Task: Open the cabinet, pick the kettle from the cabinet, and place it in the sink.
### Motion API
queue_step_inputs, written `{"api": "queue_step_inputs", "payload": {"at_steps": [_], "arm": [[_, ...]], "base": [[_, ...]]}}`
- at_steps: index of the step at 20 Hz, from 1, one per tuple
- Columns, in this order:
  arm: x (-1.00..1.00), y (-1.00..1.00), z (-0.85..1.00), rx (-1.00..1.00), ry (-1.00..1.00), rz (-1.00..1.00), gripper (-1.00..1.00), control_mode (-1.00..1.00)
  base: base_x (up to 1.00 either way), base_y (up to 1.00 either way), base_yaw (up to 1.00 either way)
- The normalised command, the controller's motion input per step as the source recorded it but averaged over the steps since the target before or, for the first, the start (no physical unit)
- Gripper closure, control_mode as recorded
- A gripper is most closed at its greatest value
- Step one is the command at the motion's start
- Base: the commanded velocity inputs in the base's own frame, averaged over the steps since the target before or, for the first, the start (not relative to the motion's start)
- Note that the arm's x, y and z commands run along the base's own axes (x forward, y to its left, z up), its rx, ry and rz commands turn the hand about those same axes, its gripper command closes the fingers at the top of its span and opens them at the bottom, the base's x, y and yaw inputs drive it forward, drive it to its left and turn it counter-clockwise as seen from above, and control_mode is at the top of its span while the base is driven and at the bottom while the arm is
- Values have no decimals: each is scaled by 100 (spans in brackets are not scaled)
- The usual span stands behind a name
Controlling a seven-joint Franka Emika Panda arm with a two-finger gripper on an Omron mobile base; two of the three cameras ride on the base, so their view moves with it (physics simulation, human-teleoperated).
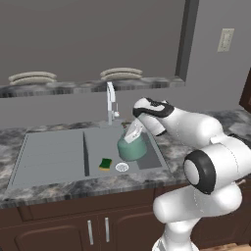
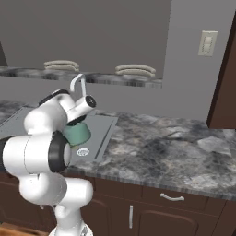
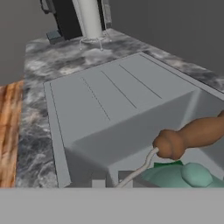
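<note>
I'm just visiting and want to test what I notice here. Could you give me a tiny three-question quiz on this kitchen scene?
1. True or false: the small teal-green rounded kettle stands on the ridged drainboard.
2. What lies in the grey stainless sink basin below the kettle? A) a yellow and green sponge B) a red mug C) a banana
3. Fill in: the two-finger gripper is shut on the kettle's ____.

Key: 1 false, it is held above the basin; 2 A; 3 handle.
</note>
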Motion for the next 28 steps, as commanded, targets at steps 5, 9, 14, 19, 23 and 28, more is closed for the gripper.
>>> {"api": "queue_step_inputs", "payload": {"at_steps": [5,9,14,19,23,28], "arm": [[31,5,-25,0,0,6,100,-100],[24,9,-31,0,0,2,100,-100],[27,17,-27,0,0,0,100,-100],[27,8,-26,-1,1,0,100,-100],[24,0,-25,-1,5,0,100,-100],[19,0,-29,-4,4,0,100,-100]], "base": [[0,0,0],[0,0,0],[0,0,0],[0,0,0],[0,0,0],[0,0,0]]}}
